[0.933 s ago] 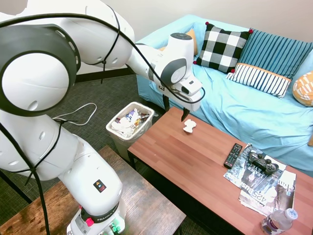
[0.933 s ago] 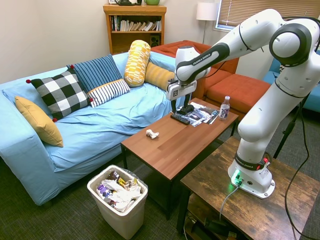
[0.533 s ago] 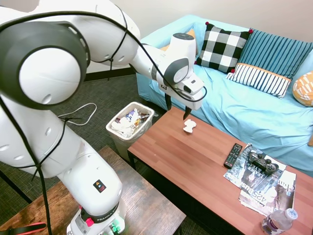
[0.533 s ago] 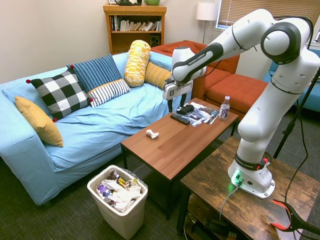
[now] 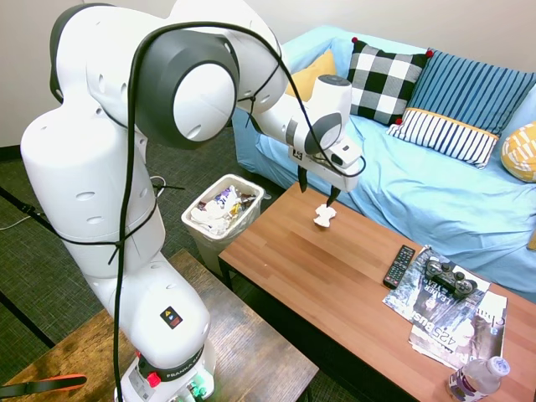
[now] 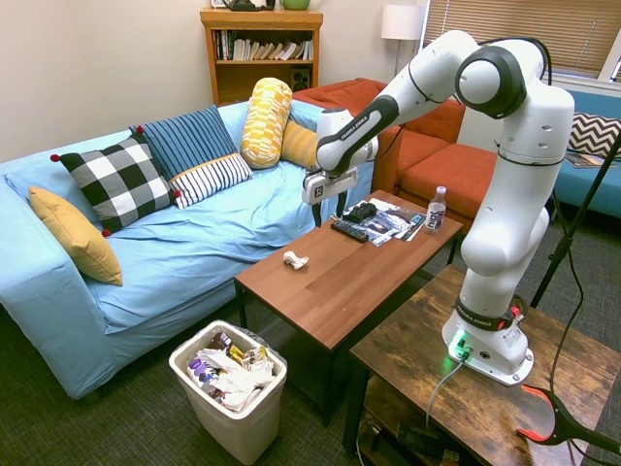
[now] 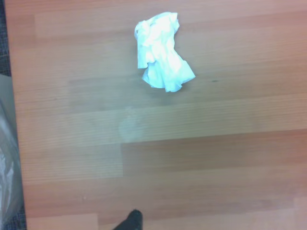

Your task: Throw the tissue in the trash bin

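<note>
First exterior view: the small crumpled white paper tissue [image 5: 324,215] lies on the reddish-brown wooden coffee table [image 5: 335,285], near its far edge by the blue-covered sofa [image 5: 419,184]. The white arm's two-finger gripper [image 5: 317,188] hangs well above the tissue, fingers spread and holding nothing, not touching it. The small white rectangular plastic trash bin [image 5: 221,219], full of colourful waste and white papers, stands on the floor at about 9 o'clock from the tissue, just beside the table's end. A black remote control [image 5: 399,265] and a black game controller [image 5: 449,277] on magazines [image 5: 452,314] lie toward 4 o'clock from the tissue, well apart from it.

Second exterior view: the tissue [image 6: 295,259] rests near the table's [image 6: 340,277] sofa-side edge, with the gripper [image 6: 328,216] above it at about 1 o'clock, fingers apart. The bin [image 6: 231,388] sits on the carpet at 7 o'clock from the tissue.

Wrist view: the tissue [image 7: 162,51] lies alone on the wood [image 7: 192,158].
</note>
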`<state>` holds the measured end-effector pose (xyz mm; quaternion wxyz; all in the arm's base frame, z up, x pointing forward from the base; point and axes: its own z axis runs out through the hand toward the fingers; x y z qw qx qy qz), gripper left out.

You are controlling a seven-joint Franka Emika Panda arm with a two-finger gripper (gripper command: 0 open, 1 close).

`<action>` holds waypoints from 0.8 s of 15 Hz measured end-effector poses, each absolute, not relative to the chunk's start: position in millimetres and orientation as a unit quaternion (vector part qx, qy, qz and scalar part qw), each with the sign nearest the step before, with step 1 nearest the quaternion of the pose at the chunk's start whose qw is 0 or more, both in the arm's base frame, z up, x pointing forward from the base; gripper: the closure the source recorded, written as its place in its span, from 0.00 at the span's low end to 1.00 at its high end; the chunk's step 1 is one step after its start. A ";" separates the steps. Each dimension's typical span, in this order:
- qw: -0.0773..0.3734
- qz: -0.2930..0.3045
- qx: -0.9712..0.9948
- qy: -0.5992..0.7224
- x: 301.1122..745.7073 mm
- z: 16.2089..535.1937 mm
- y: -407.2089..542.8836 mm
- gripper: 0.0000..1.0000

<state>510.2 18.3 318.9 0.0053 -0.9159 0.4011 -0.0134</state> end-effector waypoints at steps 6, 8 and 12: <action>0.017 -0.049 -0.921 0.387 534.9 249.3 45.0 0.00; 0.013 -0.059 -0.920 0.388 554.8 219.3 56.1 0.00; -0.012 -0.070 -0.914 0.401 599.7 167.1 59.0 0.00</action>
